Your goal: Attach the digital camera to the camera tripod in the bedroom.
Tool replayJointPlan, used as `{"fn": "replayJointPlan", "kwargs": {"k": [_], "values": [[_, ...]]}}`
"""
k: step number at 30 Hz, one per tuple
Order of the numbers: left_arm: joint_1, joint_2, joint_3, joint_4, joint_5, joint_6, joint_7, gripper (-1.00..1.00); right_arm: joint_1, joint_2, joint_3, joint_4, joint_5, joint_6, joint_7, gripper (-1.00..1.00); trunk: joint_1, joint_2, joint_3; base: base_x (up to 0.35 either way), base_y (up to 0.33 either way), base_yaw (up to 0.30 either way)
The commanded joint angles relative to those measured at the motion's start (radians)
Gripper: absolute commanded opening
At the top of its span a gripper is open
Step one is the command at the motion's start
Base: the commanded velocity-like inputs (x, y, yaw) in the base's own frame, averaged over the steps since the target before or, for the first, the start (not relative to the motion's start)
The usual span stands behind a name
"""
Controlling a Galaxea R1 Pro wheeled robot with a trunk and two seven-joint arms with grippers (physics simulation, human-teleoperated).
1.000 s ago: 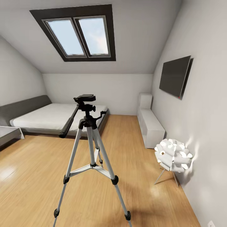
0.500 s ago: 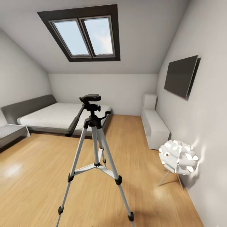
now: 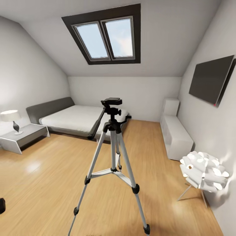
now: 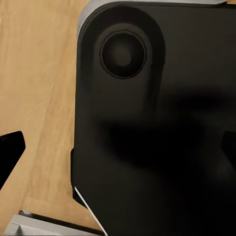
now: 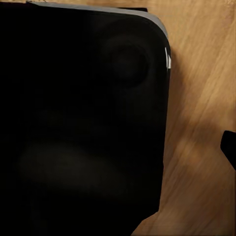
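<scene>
The camera tripod (image 3: 113, 131) stands on the light wood floor in the middle of the head view, with silver legs spread. Its black pan head (image 3: 111, 101) has nothing on its top plate, and its long black handle (image 3: 97, 126) slants down toward the bed. The digital camera is out of view. In the left wrist view my left gripper (image 4: 118, 152) is open, with a black fingertip (image 4: 10, 155) at each side edge and nothing between them, over a dark robot panel (image 4: 157, 123) and floor. In the right wrist view my right gripper (image 5: 118, 152) is open, with one fingertip (image 5: 228, 147) showing at the edge.
A grey bed (image 3: 75, 118) lies behind the tripod. A low white side table (image 3: 23, 136) with a small lamp (image 3: 11, 118) stands at the left. White shelves (image 3: 177, 134) and a white ball lamp (image 3: 205, 173) line the right wall under a dark screen (image 3: 211, 80). A dark shape (image 3: 1, 206) is cut off at the lower left edge.
The head camera has swung left, so the whole picture has shifted right. The side table with its lamp has come into view. The tripod itself has not moved.
</scene>
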Motion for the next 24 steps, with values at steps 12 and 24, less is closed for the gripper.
{"fn": "replayJointPlan", "kwargs": {"k": [12,24], "values": [[0.0,0.001,-0.002,-0.001,0.01,-0.001,0.0,1.0,0.0,-0.001,-0.003,0.0,0.001,-0.012,0.0,1.0,0.0,0.0,-0.001,0.0,0.0,0.277],[0.0,0.001,-0.002,-0.001,0.009,-0.001,0.0,1.0,0.0,0.0,-0.002,0.001,0.001,-0.013,0.0,1.0,0.0,0.0,-0.001,0.0,0.0,0.277]]}}
